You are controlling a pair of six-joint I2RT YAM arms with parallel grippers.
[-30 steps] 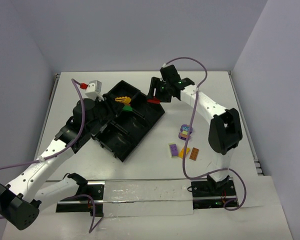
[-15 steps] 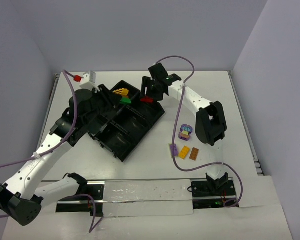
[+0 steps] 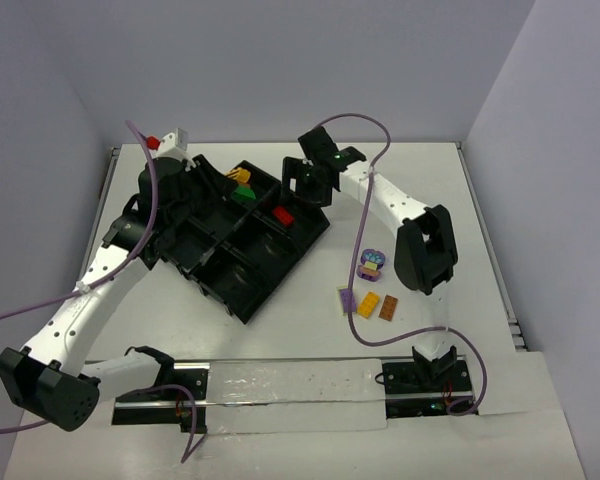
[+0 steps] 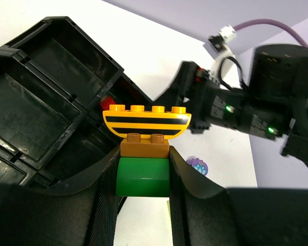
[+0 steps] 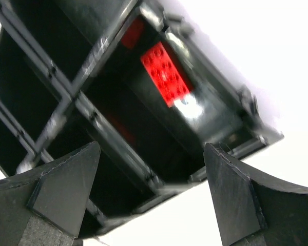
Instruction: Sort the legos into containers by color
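Note:
My left gripper (image 3: pixel 236 190) is shut on a green brick (image 4: pixel 142 177) with a brown brick (image 4: pixel 145 145) and a yellow black-striped curved piece (image 4: pixel 146 119) stacked on it. It holds them above the far part of the black divided tray (image 3: pixel 242 292). My right gripper (image 3: pixel 302 186) is open and empty, just above the tray's far right corner. A red brick (image 5: pixel 166 73) lies in the compartment below it and also shows in the top view (image 3: pixel 281 214). A rounded purple piece (image 3: pixel 370 264), a purple brick (image 3: pixel 348 300), an orange-yellow brick (image 3: pixel 368 306) and a brown brick (image 3: pixel 389 307) lie on the table to the right.
The tray (image 4: pixel 46 97) lies at an angle left of centre, and several of its compartments look empty. The red brick's reflection shows on the tray wall. Purple cables arc over both arms. Walls close in the table on the left, back and right.
The right gripper moved left over the tray and let go of the red brick, which now lies in a compartment. The left gripper moved towards the far side with its stack.

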